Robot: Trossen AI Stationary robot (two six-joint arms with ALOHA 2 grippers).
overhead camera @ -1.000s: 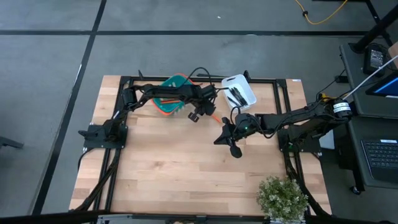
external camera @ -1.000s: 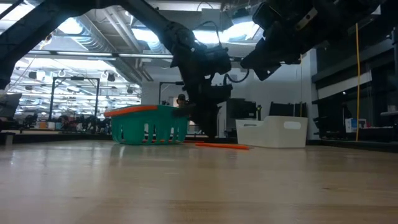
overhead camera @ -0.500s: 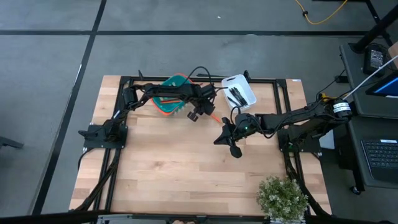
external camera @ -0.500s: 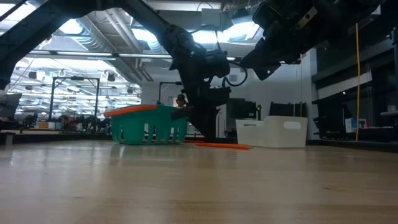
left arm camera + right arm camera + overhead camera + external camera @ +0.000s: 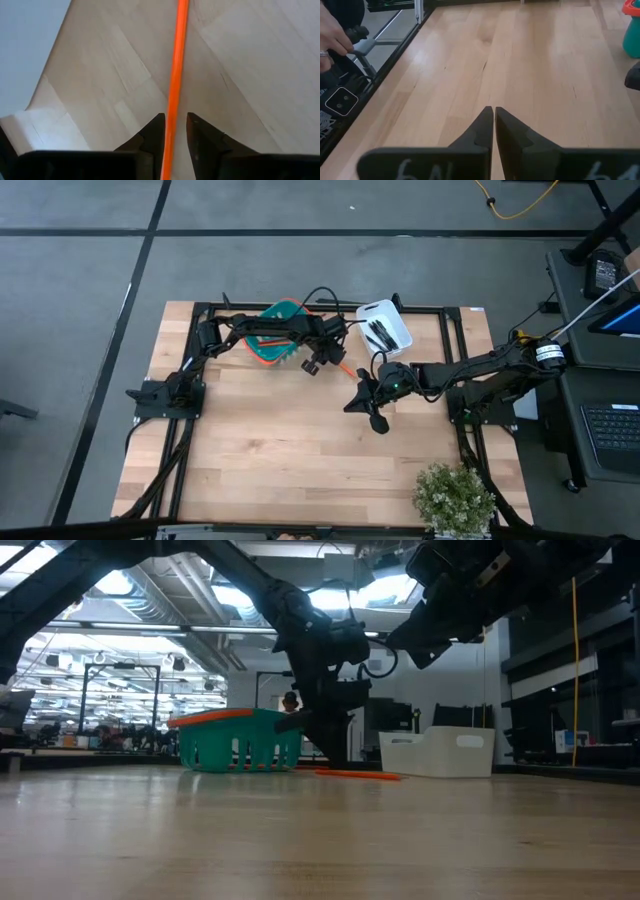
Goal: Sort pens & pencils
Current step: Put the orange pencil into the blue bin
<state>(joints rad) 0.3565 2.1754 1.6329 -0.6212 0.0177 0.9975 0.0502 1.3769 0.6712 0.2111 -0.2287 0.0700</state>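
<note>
**Orange pencil between the left fingers, right arm idle at mid-table**

Orange is what stands out in the left wrist view: one pencil (image 5: 176, 75) runs straight up from between the left gripper (image 5: 172, 131) fingers, lying on the pale wooden table (image 5: 260, 65). The two dark fingertips (image 5: 154, 131) stand on either side of the pencil with a narrow gap, close against it; whether they actually press on it cannot be told from here.

From above, the left arm reaches from its base at the table's left edge, up and across the far side, and bends down so that its gripper (image 5: 322, 360) points at the table just beside the teal basket (image 5: 270, 345) with the orange rim. The pencil (image 5: 345, 368) shows as a short orange stroke on the wood just right of that gripper, between the basket and the white tray (image 5: 392, 320). In the tray lie the pens (image 5: 378, 333), thin black sticks grouped together.

At table height, the left arm comes down steeply with its gripper (image 5: 325, 745) near the boards, the pencil (image 5: 358, 775) flat on the table in front of the white tray (image 5: 440, 752) and to the right of the basket (image 5: 238, 740).

The right arm stretches in from the right edge, roughly level, its gripper (image 5: 372, 402) held over the middle of the table, not far from the pencil. Its own view shows the fingers (image 5: 485, 127) pressed together, holding nothing, over bare wood. A person's hand (image 5: 331, 40) shows at the table's edge in that view. A small green plant (image 5: 455, 498) stands at the near right corner.
</note>
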